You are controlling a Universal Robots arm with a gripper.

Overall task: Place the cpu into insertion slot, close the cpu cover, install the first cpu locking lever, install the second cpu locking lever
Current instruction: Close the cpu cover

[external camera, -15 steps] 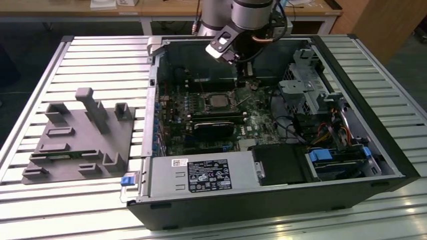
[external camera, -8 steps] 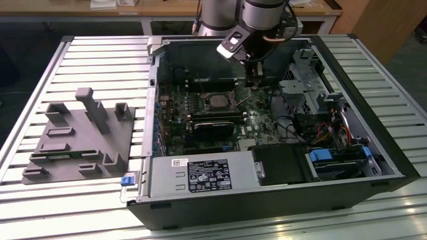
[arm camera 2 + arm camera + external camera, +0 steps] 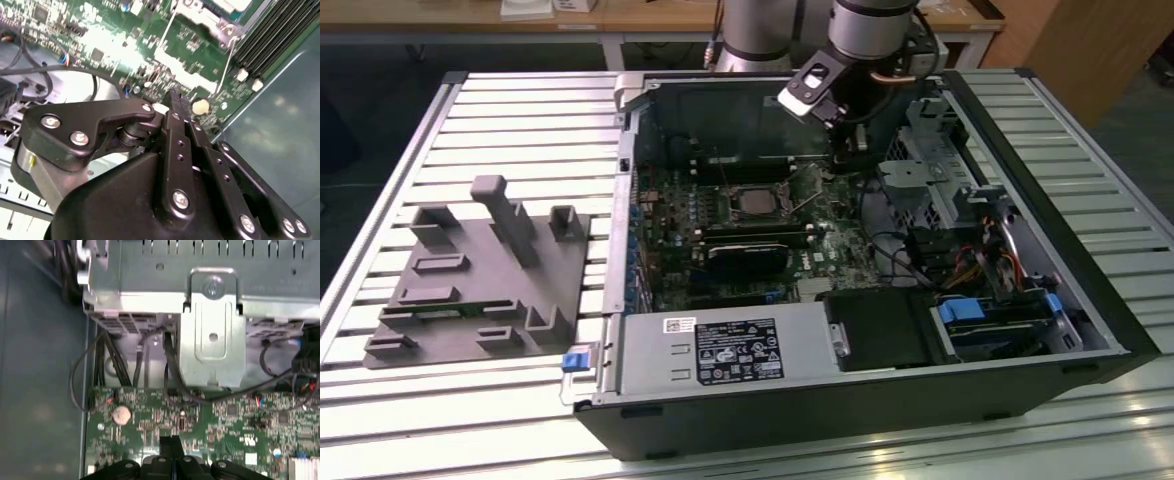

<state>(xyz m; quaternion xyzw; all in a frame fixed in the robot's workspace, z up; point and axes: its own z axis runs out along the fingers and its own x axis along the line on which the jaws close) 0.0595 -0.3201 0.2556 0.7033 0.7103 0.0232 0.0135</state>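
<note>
The cpu point(image 3: 755, 203), a pale silvery square, lies in the insertion slot point(image 3: 726, 192) on the green board inside the open computer case. The cpu cover point(image 3: 199, 18) is a silvery frame lying around it. A thin metal locking lever point(image 3: 227, 56) runs along the socket's side in the second wrist view. My gripper point(image 3: 845, 158) reaches down into the case at the exterior view's right of the socket, just above the board. Its black fingers point(image 3: 170, 446) are pressed together with nothing visible between them. In the second wrist view the gripper point(image 3: 175, 99) ends close to the board, near the lever's end.
A grey power-supply box point(image 3: 720, 350) fills the case's near side. A metal drive cage point(image 3: 921, 180) with cables stands right of the gripper in the exterior view. Long black memory slots point(image 3: 750, 232) run beside the socket. A grey fixture point(image 3: 480, 275) sits on the slatted table. A coin cell point(image 3: 121, 414) lies near the fingertips.
</note>
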